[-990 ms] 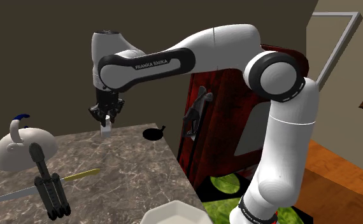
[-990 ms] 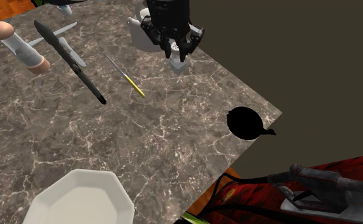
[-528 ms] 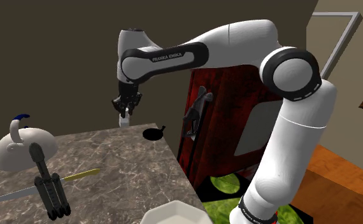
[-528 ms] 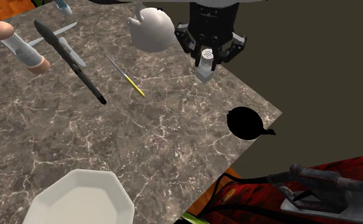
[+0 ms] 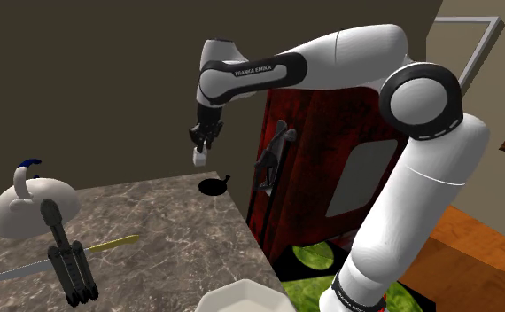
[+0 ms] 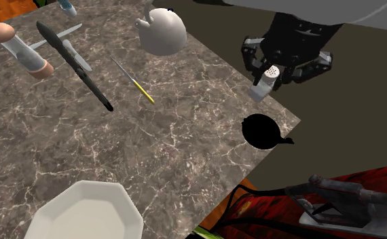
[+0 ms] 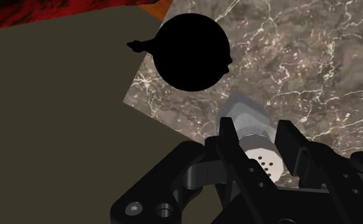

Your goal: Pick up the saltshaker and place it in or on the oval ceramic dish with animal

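**Three cameras on one counter corner**

The shoulder camera stood beside and a little behind the arm (image 5: 330, 62), some way off, and looked down across the marbled counter (image 5: 153, 222) toward a dark wall (image 5: 82, 80). The second exterior camera hung close above the counter and looked steeply down in a direction well to the left of the shoulder camera's. The wrist camera looked down along the gripper (image 7: 256, 130) from very near. All three shared the counter's corner with the black dish (image 5: 212, 186) and the saltshaker (image 6: 267, 76).

Black dish (image 6: 262, 130), white-veined brown counter (image 6: 185, 156).
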